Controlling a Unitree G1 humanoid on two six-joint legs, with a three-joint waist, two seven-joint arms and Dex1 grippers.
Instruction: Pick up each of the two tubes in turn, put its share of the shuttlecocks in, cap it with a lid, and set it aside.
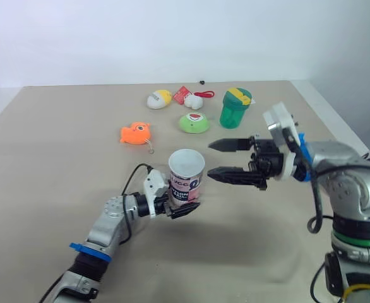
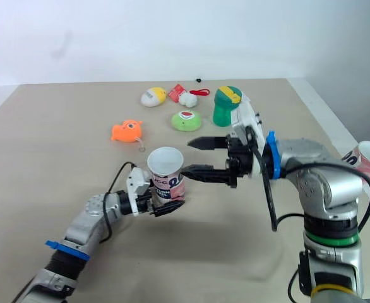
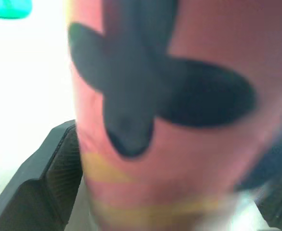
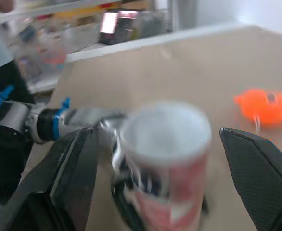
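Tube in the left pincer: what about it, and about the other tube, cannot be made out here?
- Inside of the tube: the head views look from the side, so its own wall hides the depth.
- Its print: too small in the head views, too close in the left wrist view.
- Left pincer: one finger partly hidden behind the tube.
- Second tube: cut off by the right eye view's edge.

An orange fish toy, a green container and a green dome toy sit on the tan table.
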